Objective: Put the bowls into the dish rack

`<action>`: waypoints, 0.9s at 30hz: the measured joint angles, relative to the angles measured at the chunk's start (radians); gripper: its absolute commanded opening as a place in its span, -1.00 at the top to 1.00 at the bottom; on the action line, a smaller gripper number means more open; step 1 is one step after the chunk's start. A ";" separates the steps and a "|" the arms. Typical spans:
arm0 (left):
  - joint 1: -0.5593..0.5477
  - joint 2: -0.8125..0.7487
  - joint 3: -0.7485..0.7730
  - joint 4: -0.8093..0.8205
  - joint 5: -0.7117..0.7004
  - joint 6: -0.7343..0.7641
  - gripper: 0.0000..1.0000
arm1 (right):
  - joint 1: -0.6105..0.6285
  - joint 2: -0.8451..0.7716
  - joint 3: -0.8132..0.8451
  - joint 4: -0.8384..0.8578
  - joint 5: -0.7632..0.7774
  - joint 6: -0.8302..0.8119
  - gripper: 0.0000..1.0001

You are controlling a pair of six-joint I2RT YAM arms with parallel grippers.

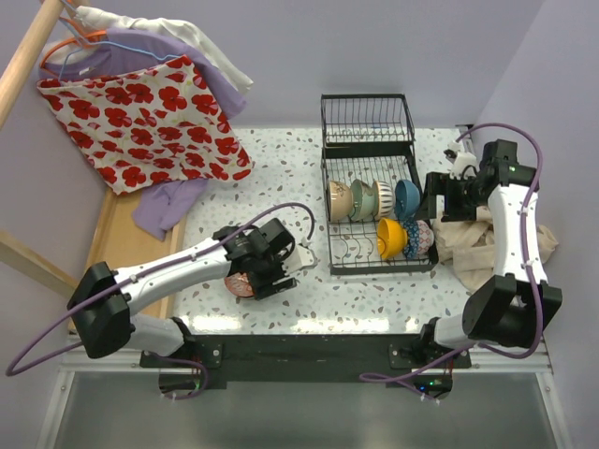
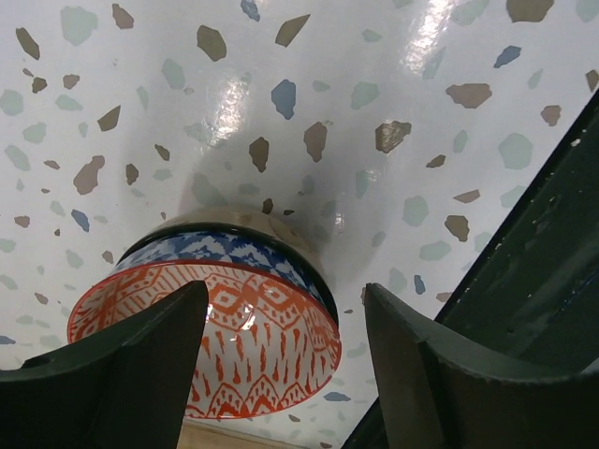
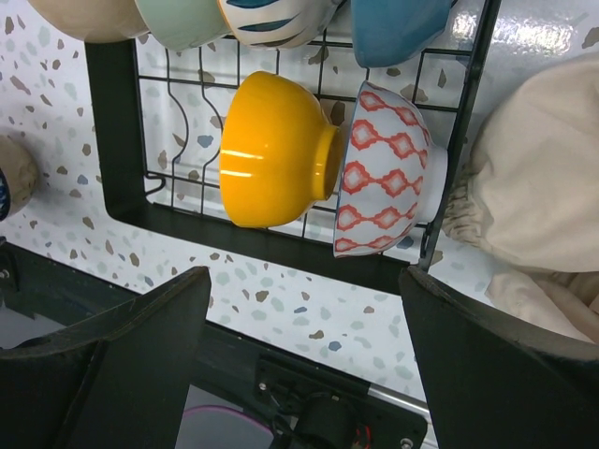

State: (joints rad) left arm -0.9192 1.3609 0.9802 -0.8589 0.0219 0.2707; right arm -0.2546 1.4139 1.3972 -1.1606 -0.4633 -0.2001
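Note:
A red-orange patterned bowl with a blue-patterned band lies on the speckled table, left of the dish rack. My left gripper hovers over it, open. In the left wrist view the left gripper straddles the bowl's right part, and its right finger stands apart from the rim. The rack holds cream, pale green, blue-white and plain blue bowls in one row. In front of them stand an orange-yellow bowl and a red-patterned one. My right gripper hangs open and empty beside the rack's right side.
A beige cloth is bunched right of the rack, under the right arm. Flowered and purple garments hang at the back left over a wooden tray. The rack's taller basket section sits at the back. A black rail borders the table's near edge.

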 measured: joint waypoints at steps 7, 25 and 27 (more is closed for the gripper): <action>-0.004 0.012 -0.029 0.027 -0.041 0.000 0.06 | 0.000 -0.001 -0.001 0.000 0.000 -0.002 -0.72; 0.002 -0.143 -0.026 -0.042 -0.033 0.052 1.00 | 0.000 -0.001 -0.005 0.003 -0.001 0.006 -0.71; 0.015 -0.167 -0.026 -0.053 -0.031 0.060 1.00 | 0.000 -0.001 -0.007 0.003 -0.001 0.010 -0.71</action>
State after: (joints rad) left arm -0.9043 1.1942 0.9543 -0.9115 -0.0093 0.3309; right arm -0.2546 1.4128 1.3903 -1.1576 -0.4641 -0.1898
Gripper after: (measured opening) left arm 0.027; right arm 0.859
